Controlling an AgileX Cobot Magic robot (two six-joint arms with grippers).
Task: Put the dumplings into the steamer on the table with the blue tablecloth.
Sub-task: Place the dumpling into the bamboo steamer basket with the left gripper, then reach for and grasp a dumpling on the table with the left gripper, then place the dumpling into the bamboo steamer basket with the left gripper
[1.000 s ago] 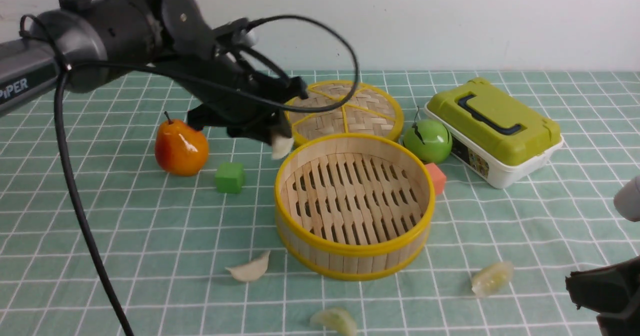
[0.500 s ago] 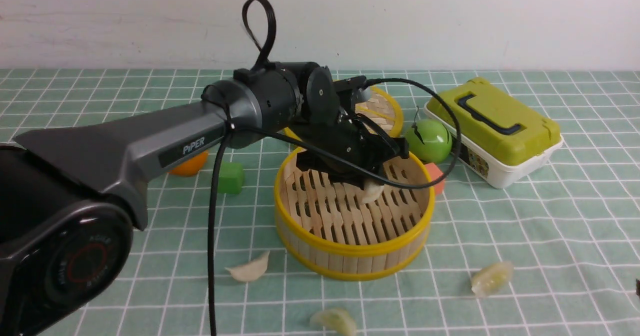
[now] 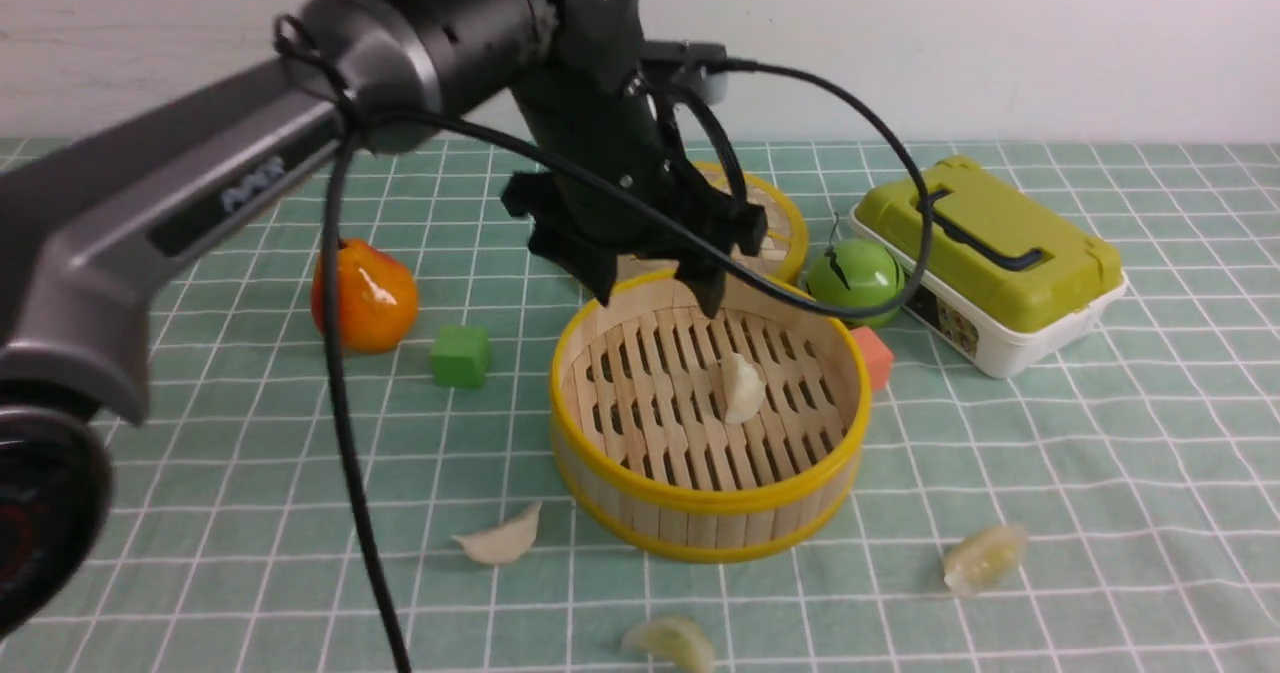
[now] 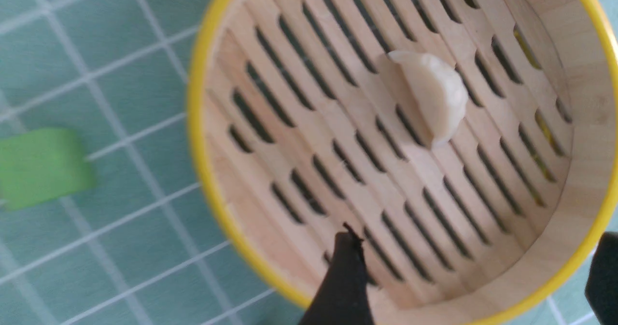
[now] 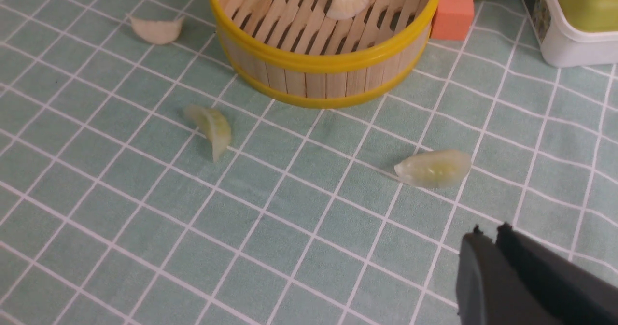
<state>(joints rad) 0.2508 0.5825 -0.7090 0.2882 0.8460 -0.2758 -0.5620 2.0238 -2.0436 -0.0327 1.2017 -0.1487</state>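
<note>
You have one pale pleated dumpling [image 3: 742, 388] lying on the slats inside the round, yellow-rimmed steamer [image 3: 700, 525]. Outside on the teal grid cloth [image 3: 250, 513] lie a cream dumpling [image 3: 500, 541] at its front-left, a yellowish dumpling [image 3: 672, 641] in front, a third dumpling [image 3: 985, 556] at front-right

The desk [image 3: 1150, 433] is covered by a slightly wrinkled teal cloth [image 3: 200, 513] with a white grid. The bamboo steamer [image 3: 700, 501] stands mid-desk, and the woven lid [image 3: 775, 215] lies flat just behind it. To the left are a green cube [image 3: 460, 355] and an orange fruit [image 3: 362, 298]. To the right are a salmon block [image 3: 872, 356], a green apple [image 3: 855, 281] and a green-lidded box [image 3: 985, 253]. On the near cloth lie a pale dumpling [image 3: 500, 541] at left, a yellowish dumpling [image 3: 672, 641] nearest, and a translucent dumpling [image 3: 985, 556] at right.
</note>
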